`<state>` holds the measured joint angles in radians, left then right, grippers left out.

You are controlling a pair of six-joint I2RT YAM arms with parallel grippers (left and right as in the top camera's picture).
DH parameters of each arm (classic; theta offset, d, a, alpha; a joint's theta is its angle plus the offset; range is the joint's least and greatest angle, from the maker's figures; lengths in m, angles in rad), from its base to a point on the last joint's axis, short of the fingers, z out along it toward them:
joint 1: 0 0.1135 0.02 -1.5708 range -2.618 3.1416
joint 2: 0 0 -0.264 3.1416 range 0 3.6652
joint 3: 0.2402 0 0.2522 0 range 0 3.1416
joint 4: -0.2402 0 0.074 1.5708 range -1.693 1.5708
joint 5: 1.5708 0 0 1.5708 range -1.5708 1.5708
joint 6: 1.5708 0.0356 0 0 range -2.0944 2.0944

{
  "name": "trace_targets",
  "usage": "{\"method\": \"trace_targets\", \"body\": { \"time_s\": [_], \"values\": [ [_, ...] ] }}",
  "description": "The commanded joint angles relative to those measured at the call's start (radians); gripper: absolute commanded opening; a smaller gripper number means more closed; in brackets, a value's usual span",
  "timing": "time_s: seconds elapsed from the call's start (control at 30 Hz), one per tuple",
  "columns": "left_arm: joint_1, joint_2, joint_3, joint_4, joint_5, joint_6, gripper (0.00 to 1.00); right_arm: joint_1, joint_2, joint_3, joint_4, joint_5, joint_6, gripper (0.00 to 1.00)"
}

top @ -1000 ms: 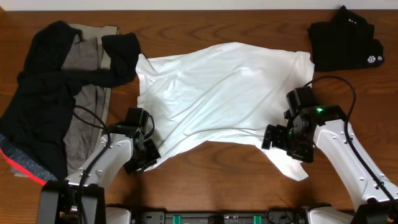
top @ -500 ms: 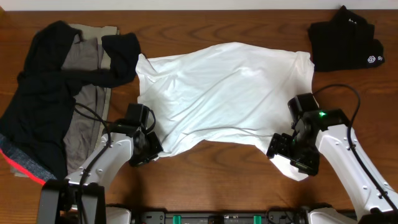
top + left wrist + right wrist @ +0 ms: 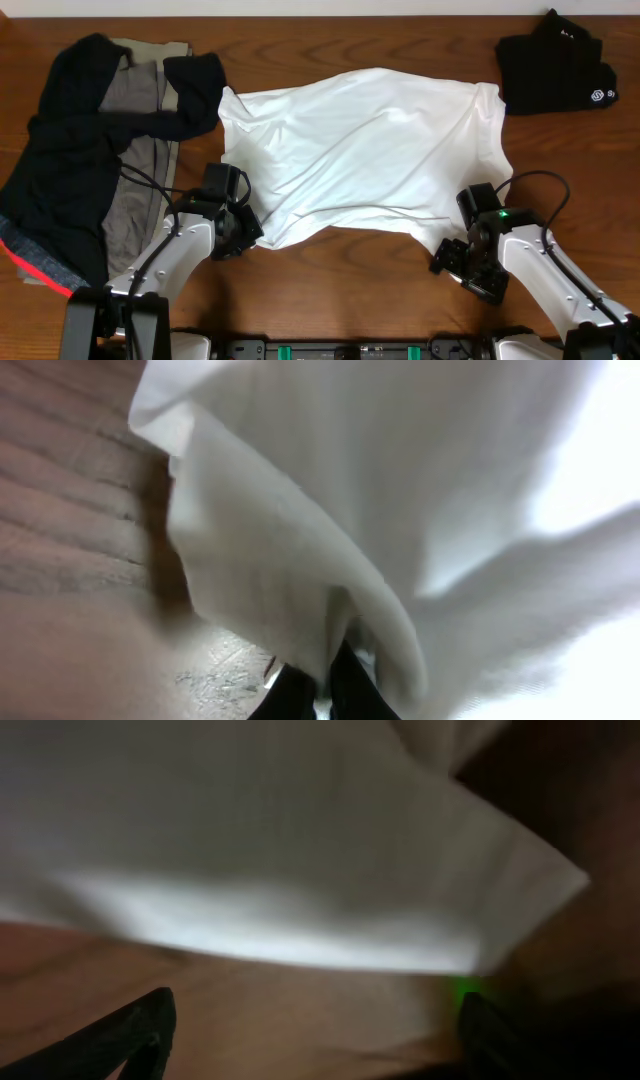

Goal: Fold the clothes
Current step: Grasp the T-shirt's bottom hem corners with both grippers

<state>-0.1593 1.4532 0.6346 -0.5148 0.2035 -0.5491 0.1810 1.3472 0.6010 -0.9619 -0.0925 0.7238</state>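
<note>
The clothes' large white T-shirt (image 3: 350, 150) lies spread across the middle of the wooden table. My left gripper (image 3: 248, 238) is at its lower-left hem. In the left wrist view the white fabric (image 3: 330, 520) hangs in folds, and the left gripper (image 3: 322, 695) is shut on an edge of it. My right gripper (image 3: 465, 275) sits low at the shirt's lower-right corner, which the arm hides from above. In the right wrist view the right gripper (image 3: 315, 1030) is open, with bare wood between its widely spread fingers and the shirt's edge (image 3: 300, 910) just ahead of them.
A heap of black and grey garments (image 3: 90, 160) with a red hem (image 3: 40, 265) fills the left side. A folded black garment (image 3: 555, 65) lies at the far right corner. The table's front edge (image 3: 350, 335) runs close behind both grippers.
The left gripper has closed on the hem and shifted slightly up and right. The right arm has drawn back toward the front edge, now covering the shirt's lower-right corner.
</note>
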Motion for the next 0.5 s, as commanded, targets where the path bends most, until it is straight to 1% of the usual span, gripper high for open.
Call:
{"method": "trace_targets", "body": {
  "time_s": [0.0, 0.07, 0.2, 0.47],
  "values": [
    [-0.004, 0.016, 0.005, 0.005, -0.009, 0.013, 0.06, 0.01, -0.006, -0.002, 0.048, 0.027, 0.023, 0.87],
    [-0.004, 0.016, 0.005, 0.005, -0.009, 0.013, 0.06, 0.01, -0.006, -0.002, 0.104, 0.046, 0.013, 0.86],
    [-0.004, 0.016, 0.005, 0.005, -0.01, 0.014, 0.06, 0.008, -0.006, 0.011, 0.247, 0.05, -0.081, 0.83],
    [-0.004, 0.016, 0.005, 0.006, -0.01, 0.013, 0.06, -0.018, -0.006, 0.072, 0.377, 0.112, -0.247, 0.79]
  ]
}}
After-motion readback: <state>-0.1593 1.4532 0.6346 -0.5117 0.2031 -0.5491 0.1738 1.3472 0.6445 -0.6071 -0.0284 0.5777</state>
